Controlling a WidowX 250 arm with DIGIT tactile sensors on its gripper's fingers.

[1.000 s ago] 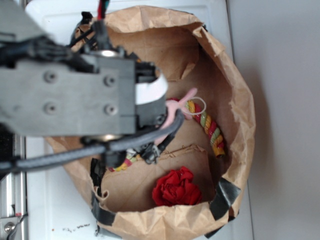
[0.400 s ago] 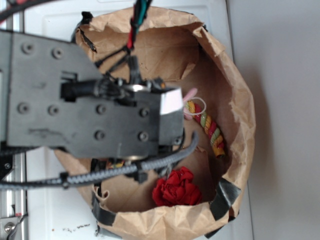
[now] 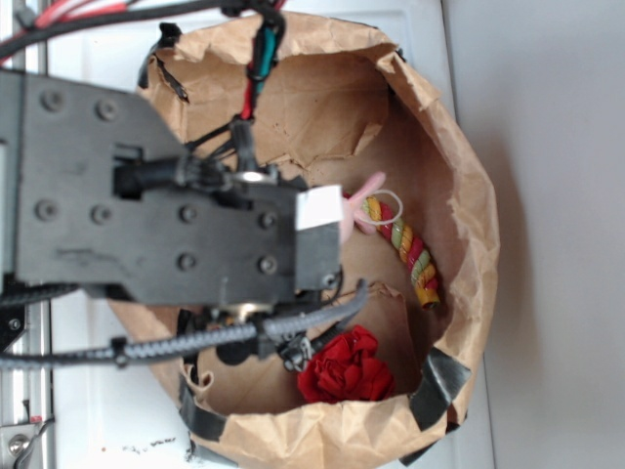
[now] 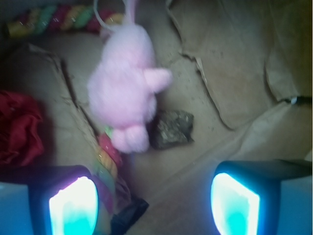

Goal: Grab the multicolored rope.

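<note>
Ahead of the tool (image 4: 154, 205), a pink plush bunny (image 4: 127, 98) lies across the multicolored rope (image 4: 63, 17), hiding its middle. A dark lump (image 4: 171, 128) sits beside the bunny; a red fabric flower (image 3: 344, 366) lies to the tool's left. Everything rests inside a crumpled brown paper bag (image 3: 469, 195) on a white surface (image 3: 98, 401). The tool is released, holding nothing, its fingers (image 4: 73, 205) spread wide. The rope curves from far ahead back beside the left finger.

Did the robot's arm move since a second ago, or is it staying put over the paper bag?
Yes. In the exterior view the arm has slid back from the paper bag's far rim, and it hides less of the pink bunny.
</note>
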